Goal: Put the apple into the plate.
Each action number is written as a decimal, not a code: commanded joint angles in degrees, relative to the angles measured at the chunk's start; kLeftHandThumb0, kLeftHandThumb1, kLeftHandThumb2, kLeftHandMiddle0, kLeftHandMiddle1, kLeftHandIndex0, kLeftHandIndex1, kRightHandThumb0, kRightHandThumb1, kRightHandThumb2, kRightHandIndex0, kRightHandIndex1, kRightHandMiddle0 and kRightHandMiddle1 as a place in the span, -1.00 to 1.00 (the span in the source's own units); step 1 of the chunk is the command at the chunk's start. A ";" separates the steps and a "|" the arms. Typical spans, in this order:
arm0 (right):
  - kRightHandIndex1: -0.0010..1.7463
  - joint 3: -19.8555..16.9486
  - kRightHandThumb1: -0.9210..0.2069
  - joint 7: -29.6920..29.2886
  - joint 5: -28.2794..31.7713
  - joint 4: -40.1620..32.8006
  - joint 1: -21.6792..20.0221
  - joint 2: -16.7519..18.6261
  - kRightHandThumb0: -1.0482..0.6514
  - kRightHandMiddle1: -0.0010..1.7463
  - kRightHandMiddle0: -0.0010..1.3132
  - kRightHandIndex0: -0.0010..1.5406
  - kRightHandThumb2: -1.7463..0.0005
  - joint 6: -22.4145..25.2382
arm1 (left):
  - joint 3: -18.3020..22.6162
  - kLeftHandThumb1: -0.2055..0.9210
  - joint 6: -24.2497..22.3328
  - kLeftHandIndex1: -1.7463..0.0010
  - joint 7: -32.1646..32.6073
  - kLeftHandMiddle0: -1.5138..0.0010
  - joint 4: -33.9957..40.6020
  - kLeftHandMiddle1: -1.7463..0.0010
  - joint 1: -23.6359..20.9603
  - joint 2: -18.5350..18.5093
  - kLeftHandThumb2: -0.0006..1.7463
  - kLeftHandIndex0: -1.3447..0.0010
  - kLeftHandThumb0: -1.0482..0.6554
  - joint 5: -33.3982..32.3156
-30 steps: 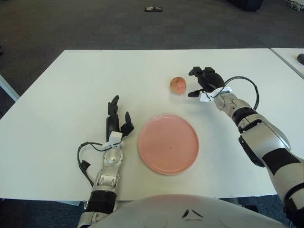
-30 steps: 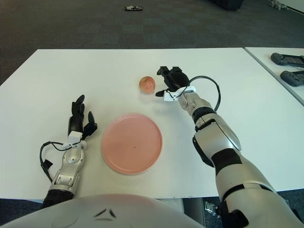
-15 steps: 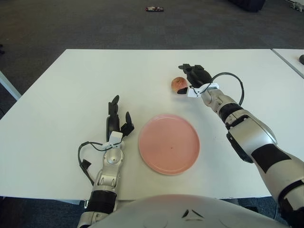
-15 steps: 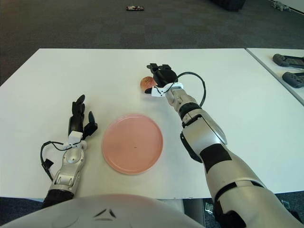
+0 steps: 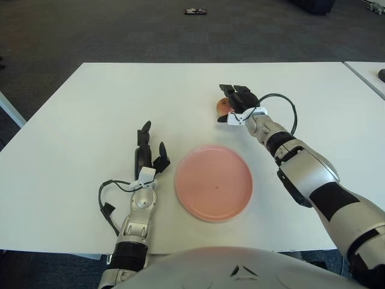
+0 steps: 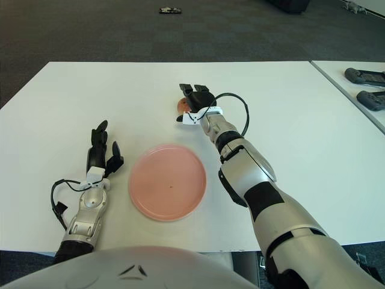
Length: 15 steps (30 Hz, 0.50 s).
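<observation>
The left hand (image 5: 146, 155) is idling left of the plate (image 5: 213, 182), fingers apart and holding nothing. The plate is lying bare near the front edge. Beyond it, the right hand (image 5: 235, 103) is covering the apple (image 5: 222, 105) on the table (image 5: 96, 108); whether its fingers are gripping cannot be told. Lifting and placing remain; nothing is blocking the way.

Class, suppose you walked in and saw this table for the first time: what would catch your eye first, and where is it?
The round pink plate stands out on the white table, near its front edge. Beyond it, the right hand covers a small reddish apple, whether gripped is unclear. The left hand shows left of the plate, fingers spread.
</observation>
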State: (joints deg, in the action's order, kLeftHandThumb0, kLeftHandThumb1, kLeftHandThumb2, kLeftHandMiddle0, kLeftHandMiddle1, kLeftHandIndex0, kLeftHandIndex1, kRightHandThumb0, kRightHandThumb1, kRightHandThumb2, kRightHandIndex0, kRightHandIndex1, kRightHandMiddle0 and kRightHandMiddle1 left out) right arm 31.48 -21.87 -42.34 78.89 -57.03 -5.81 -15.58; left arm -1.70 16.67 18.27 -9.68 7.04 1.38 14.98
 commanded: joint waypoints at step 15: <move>-0.95 1.31 -1.00 3.48 -1.16 0.78 -2.30 2.15 -1.00 -0.84 -1.00 -0.97 0.73 4.73 | -0.60 1.00 0.53 0.28 1.40 0.70 1.18 0.88 0.81 0.33 0.03 1.00 -0.77 1.25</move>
State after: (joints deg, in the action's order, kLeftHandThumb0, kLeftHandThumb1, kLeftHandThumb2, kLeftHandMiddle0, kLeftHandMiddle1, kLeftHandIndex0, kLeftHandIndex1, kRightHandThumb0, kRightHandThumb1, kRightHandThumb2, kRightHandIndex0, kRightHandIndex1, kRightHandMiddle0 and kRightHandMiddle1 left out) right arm 32.49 -18.99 -42.80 79.25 -57.82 -3.72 -11.51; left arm -2.21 17.08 19.06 -9.30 7.49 1.75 15.32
